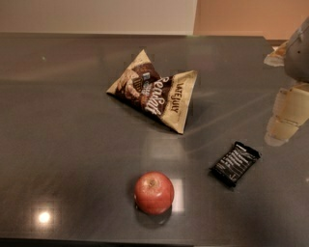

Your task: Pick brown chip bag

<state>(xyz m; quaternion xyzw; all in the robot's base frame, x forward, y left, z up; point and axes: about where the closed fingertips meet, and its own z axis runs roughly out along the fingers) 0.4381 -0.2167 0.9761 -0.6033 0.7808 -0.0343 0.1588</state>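
The brown chip bag [155,90] lies on the dark tabletop [72,125], a little behind the middle. It is crinkly, tan and dark brown, with white script lettering and "LATE JULY" printed on it. My gripper [286,118] hangs at the right edge of the view, pale tan below a grey wrist. It is well to the right of the bag, apart from it and holding nothing that I can see. It is partly cut off by the frame.
A red apple [153,192] sits near the front, below the bag. A small black wrapped bar [234,163] lies at the front right, just below the gripper. The table's far edge meets a pale wall [96,14].
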